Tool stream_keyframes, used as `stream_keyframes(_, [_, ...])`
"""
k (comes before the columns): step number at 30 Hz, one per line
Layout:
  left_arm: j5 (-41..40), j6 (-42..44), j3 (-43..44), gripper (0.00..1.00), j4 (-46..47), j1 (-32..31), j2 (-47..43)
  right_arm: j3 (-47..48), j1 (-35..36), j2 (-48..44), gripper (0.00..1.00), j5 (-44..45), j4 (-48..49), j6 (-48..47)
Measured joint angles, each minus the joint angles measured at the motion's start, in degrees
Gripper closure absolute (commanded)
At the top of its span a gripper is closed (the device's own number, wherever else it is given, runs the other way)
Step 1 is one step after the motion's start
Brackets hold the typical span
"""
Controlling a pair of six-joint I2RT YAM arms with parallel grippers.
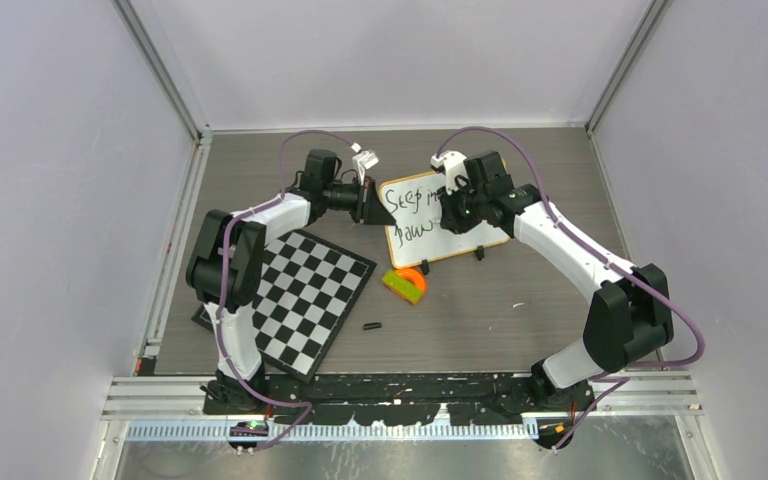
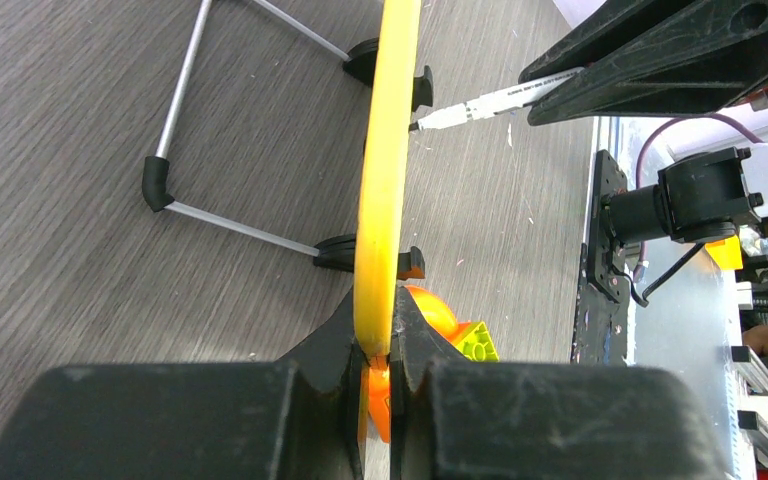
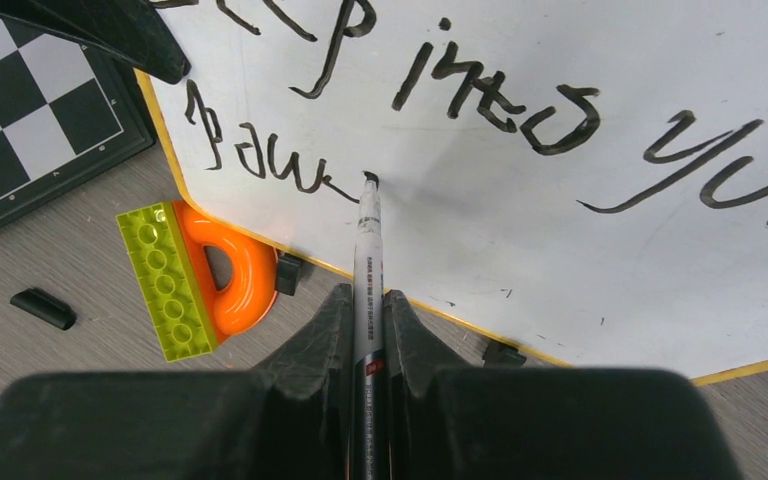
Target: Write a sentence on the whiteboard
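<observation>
Writing the sentence (image 3: 500, 95), marker (image 3: 368, 260) clamped in right pincer (image 3: 366, 295), whiteboard (image 1: 465, 245) pinched by left pincer (image 2: 378, 320), needing rightward strokes next.

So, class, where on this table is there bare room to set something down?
Widest bare table: in front of the whiteboard, between the small black piece and the right arm. A strip also lies behind the whiteboard. Crowded: the whiteboard's left end, with chequered board, orange-green block and left tool.

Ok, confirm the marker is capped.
No, the marker in the right hand shows a bare tip against the whiteboard.
</observation>
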Motion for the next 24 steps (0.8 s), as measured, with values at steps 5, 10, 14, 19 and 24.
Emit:
stream_keyframes(5, [0.0, 0.0, 0.0, 1.0, 0.0, 0.0, 0.0, 0.0, 0.9, 0.6, 1.0, -0.5, 0.1, 0.0])
stream_keyframes(10, [0.0, 0.1, 0.0, 1.0, 0.0, 0.0, 0.0, -0.3, 1.4, 0.7, 1.0, -0.9, 0.4, 0.0])
stream_keyframes(14, [0.0, 0.1, 0.0, 1.0, 0.0, 0.0, 0.0, -1.1, 1.4, 0.7, 1.0, -1.1, 0.7, 0.0])
stream_keyframes(19, [0.0, 0.1, 0.0, 1.0, 0.0, 0.0, 0.0, -3.5, 1.6, 0.7, 1.0, -1.4, 0.5, 0.0])
stream_keyframes(24, [0.0, 0.2, 0.0, 1.0, 0.0, 0.0, 0.0, -4.3, 1.6, 0.5, 1.0, -1.2, 0.3, -0.3])
